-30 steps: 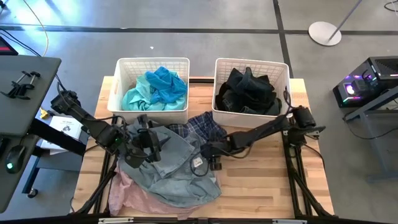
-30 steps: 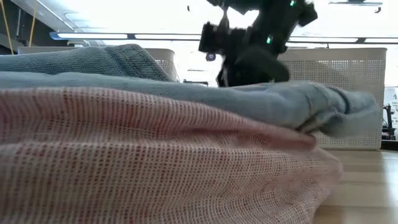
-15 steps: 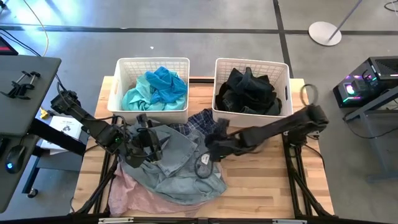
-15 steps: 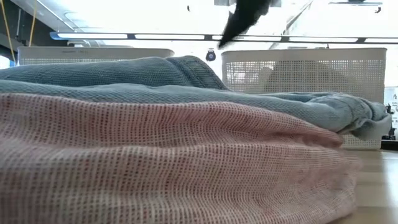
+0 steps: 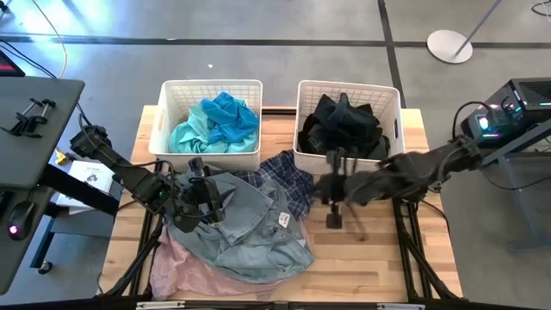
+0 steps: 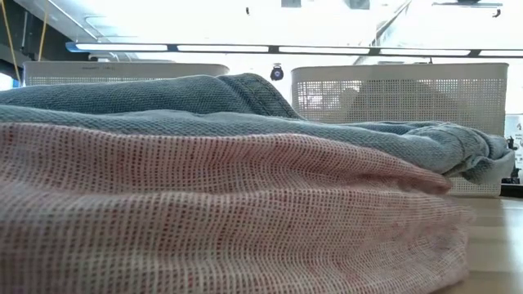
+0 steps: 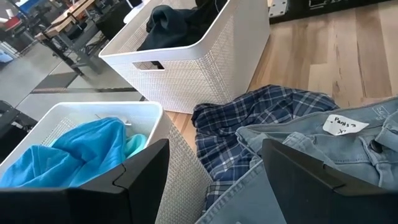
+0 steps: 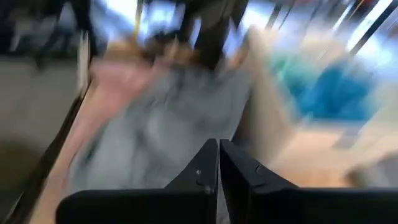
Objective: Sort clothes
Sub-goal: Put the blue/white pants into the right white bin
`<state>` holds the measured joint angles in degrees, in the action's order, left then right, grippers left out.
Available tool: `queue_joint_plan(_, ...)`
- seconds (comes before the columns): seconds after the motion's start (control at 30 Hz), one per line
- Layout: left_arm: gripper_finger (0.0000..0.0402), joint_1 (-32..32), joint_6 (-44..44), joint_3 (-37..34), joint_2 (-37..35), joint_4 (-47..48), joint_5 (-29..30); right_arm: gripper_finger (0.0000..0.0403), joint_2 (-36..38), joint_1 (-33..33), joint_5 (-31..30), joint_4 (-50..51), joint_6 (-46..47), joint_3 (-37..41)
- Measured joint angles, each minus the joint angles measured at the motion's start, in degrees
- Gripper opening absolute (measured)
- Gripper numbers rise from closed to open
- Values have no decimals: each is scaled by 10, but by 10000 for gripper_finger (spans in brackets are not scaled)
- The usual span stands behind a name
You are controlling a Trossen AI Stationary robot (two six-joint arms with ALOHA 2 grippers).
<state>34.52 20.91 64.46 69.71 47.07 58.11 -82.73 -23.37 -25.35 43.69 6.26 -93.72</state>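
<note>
A heap of clothes lies on the table's left half. Grey-blue denim pants (image 5: 245,228) with a white label (image 7: 341,126) lie on top of a pale pink cloth (image 5: 185,269). A navy-white plaid garment (image 5: 286,172) lies at their far side. My left gripper (image 7: 214,186) stands open high above the denim's left part (image 5: 203,196). Nothing is between its fingers. My right gripper (image 5: 331,191) is raised over the bare table right of the heap. It is shut and empty (image 8: 219,158).
Two white slatted baskets stand at the far edge. The left one (image 5: 160,129) holds teal clothes (image 5: 217,120). The right one (image 5: 300,103) holds black clothes (image 5: 346,125). Bare wood (image 5: 362,258) shows at the near right. In the low view, the pink cloth (image 6: 212,212) fills the foreground.
My right gripper has risen from the denim's right edge near the label. It has swung up and toward the table's right edge, carrying nothing. The denim's right part was drawn slightly rightward and has settled there. The rest of the heap has stayed put.
</note>
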Motion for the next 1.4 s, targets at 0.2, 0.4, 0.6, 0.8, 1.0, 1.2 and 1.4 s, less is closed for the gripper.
queue_joint_plan(0.2,247,0,0,0,0,1,0,63,-27,18,94,-1,107,159)
queue_joint_plan(0.4,247,0,-2,0,0,1,0,184,-80,47,137,-131,84,305)
queue_joint_plan(0.6,247,0,-10,0,0,1,1,258,-161,81,77,-149,-27,346)
queue_joint_plan(0.8,247,0,-10,0,0,0,1,236,-244,104,73,-200,-118,329)
queue_joint_plan(1.0,247,0,-10,0,0,0,2,47,-251,115,89,-194,-81,323)
queue_joint_plan(1.2,247,0,-10,0,0,-1,10,29,-158,115,68,-165,-19,328)
queue_joint_plan(1.4,247,0,-10,0,0,-2,23,11,2,83,-45,-260,-29,328)
